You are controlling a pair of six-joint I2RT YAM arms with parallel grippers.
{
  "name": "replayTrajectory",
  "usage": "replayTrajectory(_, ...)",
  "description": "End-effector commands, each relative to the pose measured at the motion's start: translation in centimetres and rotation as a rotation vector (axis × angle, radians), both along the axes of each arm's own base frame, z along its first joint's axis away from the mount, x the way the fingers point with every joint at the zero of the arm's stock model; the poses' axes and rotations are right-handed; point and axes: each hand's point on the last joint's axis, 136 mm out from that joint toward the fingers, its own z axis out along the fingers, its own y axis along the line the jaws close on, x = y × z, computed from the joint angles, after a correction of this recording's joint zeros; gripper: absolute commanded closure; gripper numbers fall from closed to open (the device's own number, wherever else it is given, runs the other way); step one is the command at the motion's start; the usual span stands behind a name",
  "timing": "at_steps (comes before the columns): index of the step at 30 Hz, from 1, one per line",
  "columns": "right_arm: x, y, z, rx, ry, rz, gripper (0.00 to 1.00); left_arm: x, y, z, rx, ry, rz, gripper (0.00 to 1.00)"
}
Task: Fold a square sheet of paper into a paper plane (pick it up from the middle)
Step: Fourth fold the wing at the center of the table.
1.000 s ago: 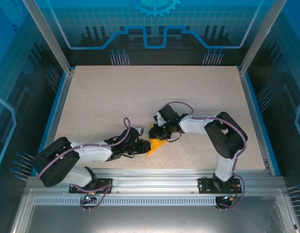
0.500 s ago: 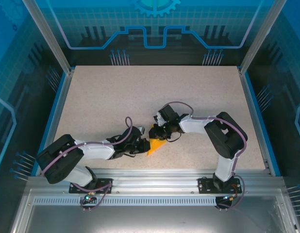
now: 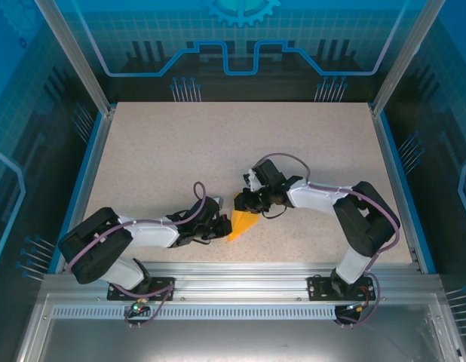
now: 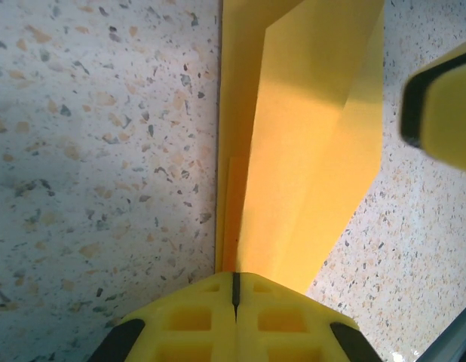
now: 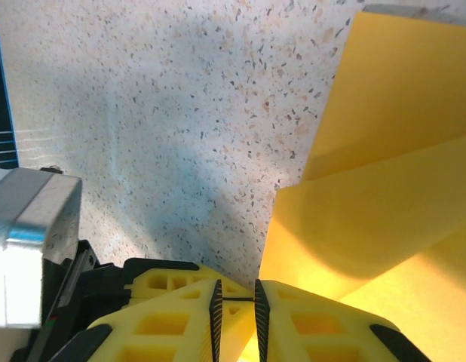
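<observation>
The square sheet of paper (image 3: 240,224) is a creased, pointed orange-yellow shape lying on the table between both grippers. My left gripper (image 3: 220,219) meets it from the left. In the left wrist view its jaws (image 4: 234,283) are shut on the paper's (image 4: 308,151) folded near edge, and a layer stands up along the crease. My right gripper (image 3: 246,202) sits at the paper's far end. In the right wrist view its jaws (image 5: 237,302) stand a narrow gap apart, with the paper (image 5: 384,196) beside and under the right finger. A right fingertip (image 4: 444,105) shows in the left wrist view.
The speckled beige table (image 3: 293,151) spreads out behind the paper, with blue rails at its sides and an aluminium rail (image 3: 240,270) along the near edge. A grey metal block (image 5: 29,249) sits close to the left of my right fingers.
The right arm's elbow has swung out to the right and its gripper has shifted slightly away. The paper's far end now reaches a little further up. The left gripper has hardly moved.
</observation>
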Motion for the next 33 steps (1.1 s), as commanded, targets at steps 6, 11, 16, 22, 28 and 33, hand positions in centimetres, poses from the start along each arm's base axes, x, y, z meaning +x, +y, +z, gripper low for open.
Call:
replayTrajectory(6, -0.9, 0.4, -1.3, -0.019, 0.032, 0.022, 0.80, -0.3, 1.0, -1.6, 0.047, 0.037, 0.025, 0.94)
replayTrajectory(11, -0.7, 1.4, -2.0, -0.004, 0.052, 0.041, 0.80, -0.3, 1.0, -1.6, 0.048, 0.039, 0.021, 0.94)
replayTrajectory(16, -0.8, 1.7, -2.2, -0.007, 0.059, 0.052, 0.80, -0.2, 0.8, -1.4, 0.041, 0.033, 0.011, 0.93)
replayTrajectory(22, -1.0, 1.6, -1.3, -0.015, 0.037, 0.054, 0.80, 0.0, 0.3, -1.0, 0.031, 0.020, -0.008, 0.93)
replayTrajectory(28, -1.1, 2.0, -1.9, -0.014, 0.051, 0.066, 0.80, 0.1, -0.2, -0.7, 0.009, 0.008, -0.025, 0.92)
replayTrajectory(33, -1.0, 1.9, -2.1, -0.028, 0.050, 0.065, 0.80, 0.2, -0.4, -0.5, 0.003, -0.001, -0.035, 0.92)
